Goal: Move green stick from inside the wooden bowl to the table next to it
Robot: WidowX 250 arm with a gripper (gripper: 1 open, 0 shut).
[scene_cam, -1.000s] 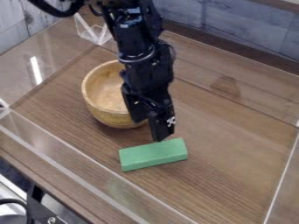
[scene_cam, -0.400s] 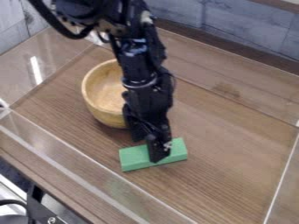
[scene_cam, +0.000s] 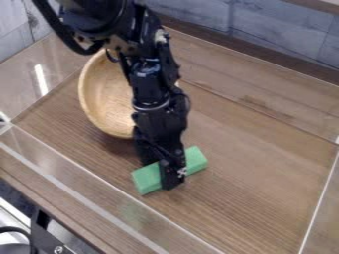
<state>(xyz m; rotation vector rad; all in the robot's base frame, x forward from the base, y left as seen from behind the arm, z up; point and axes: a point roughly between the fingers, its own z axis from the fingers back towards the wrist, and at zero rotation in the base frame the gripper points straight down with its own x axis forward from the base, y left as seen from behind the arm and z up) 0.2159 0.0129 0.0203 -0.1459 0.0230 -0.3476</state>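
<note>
End effector (scene_cam: 169, 171) | hides green stick (scene_cam: 149, 178) middle | grip unclear

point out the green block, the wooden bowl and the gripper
green block (scene_cam: 195, 163), camera view, its right end
wooden bowl (scene_cam: 102, 99), camera view, its pale inside
gripper (scene_cam: 165, 169), camera view, between the tips of the jaws, at the block
</note>
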